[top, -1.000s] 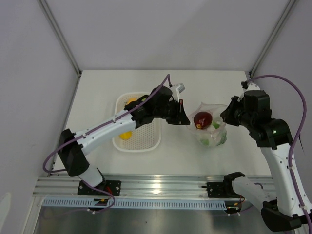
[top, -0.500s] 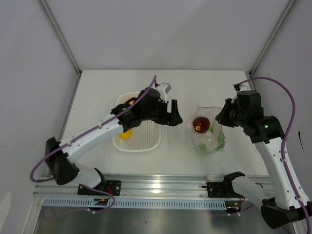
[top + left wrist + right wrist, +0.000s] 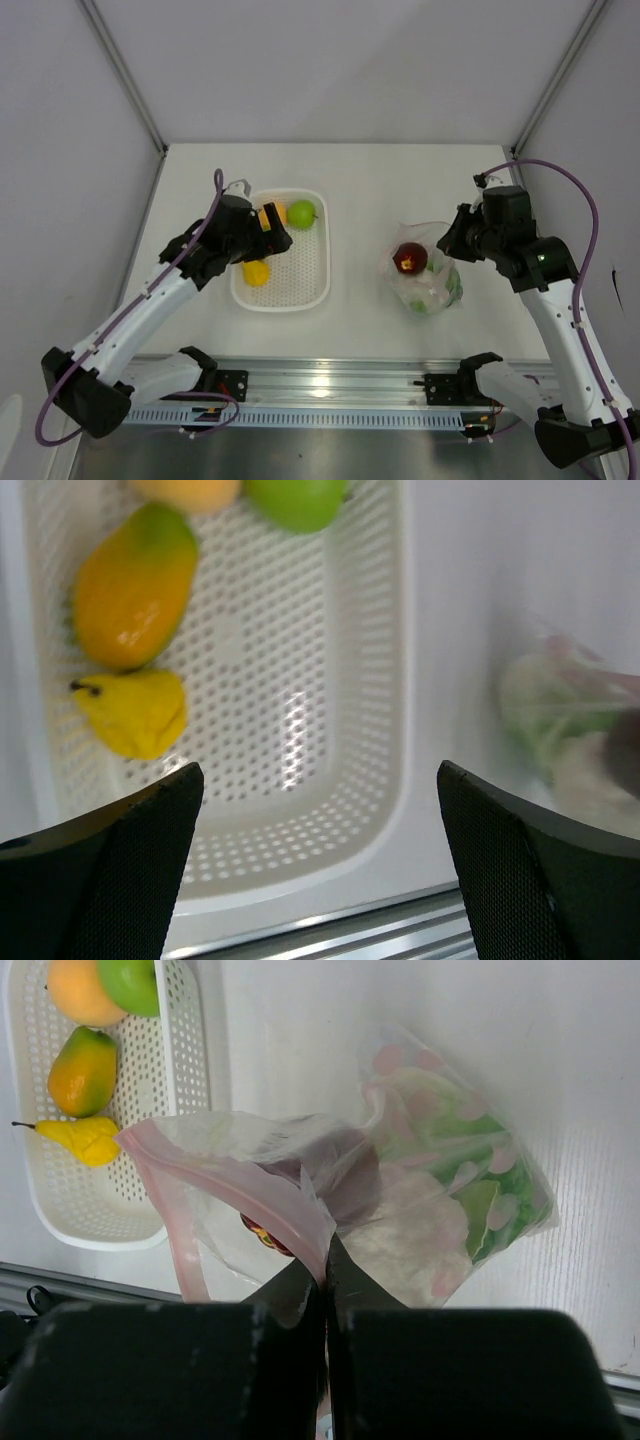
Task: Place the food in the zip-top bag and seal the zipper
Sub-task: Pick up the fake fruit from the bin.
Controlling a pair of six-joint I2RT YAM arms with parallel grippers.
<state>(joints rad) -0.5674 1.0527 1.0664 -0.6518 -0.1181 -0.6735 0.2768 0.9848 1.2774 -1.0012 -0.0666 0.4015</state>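
The right gripper (image 3: 325, 1260) is pinched together on the zip-top bag's (image 3: 440, 1190) pink zipper (image 3: 230, 1188), holding the mouth up. A dark red apple (image 3: 409, 258) and lettuce (image 3: 500, 1185) lie inside. The left gripper (image 3: 320, 860), jaws apart and empty, hangs over the white basket (image 3: 395, 680), which holds 4 fruits: yellow pear (image 3: 135, 712), mango (image 3: 130, 590), lime-green fruit (image 3: 298, 495) and orange fruit (image 3: 190, 488).

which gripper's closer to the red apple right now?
Right. The right gripper is shut on the zip-top bag at its edge, just beside the red apple inside it. The left gripper hangs open over the white basket, well off to the other side.
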